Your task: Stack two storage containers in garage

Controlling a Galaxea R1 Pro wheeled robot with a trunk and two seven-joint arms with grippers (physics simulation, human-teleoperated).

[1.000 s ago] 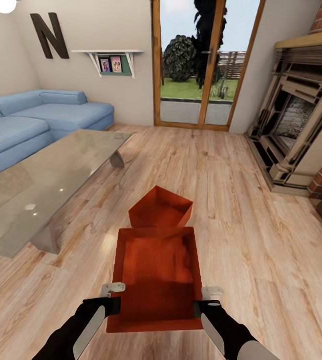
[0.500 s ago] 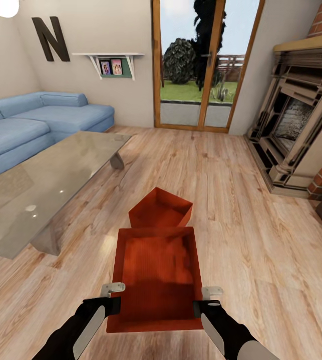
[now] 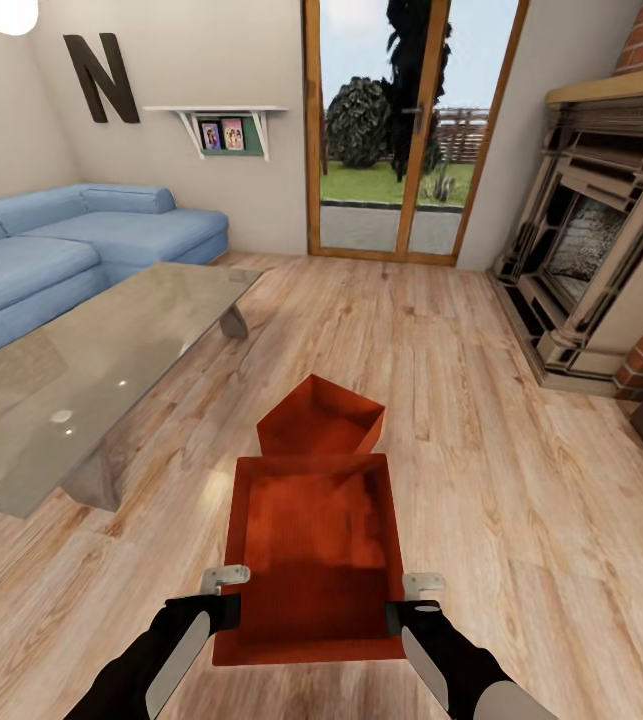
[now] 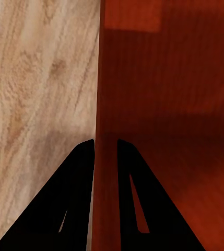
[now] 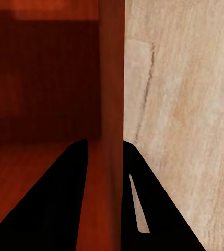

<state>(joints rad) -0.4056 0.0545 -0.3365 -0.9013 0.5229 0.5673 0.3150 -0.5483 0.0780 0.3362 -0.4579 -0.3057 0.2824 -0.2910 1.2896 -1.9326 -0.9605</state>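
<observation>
- Head view shows the living room: a wood plank floor, a blue sofa, a glass coffee table and a brick fireplace.
- One red storage container is held up close to the robot. The other container sits on the floor just past it.
- The left hand and the right hand each pinch a side wall.
- Wrist views show what the head view cannot: each wall sits tight between two fingers.
- I think the carrying has begun. Next comes driving to the garage, keeping the bin level.
</observation>
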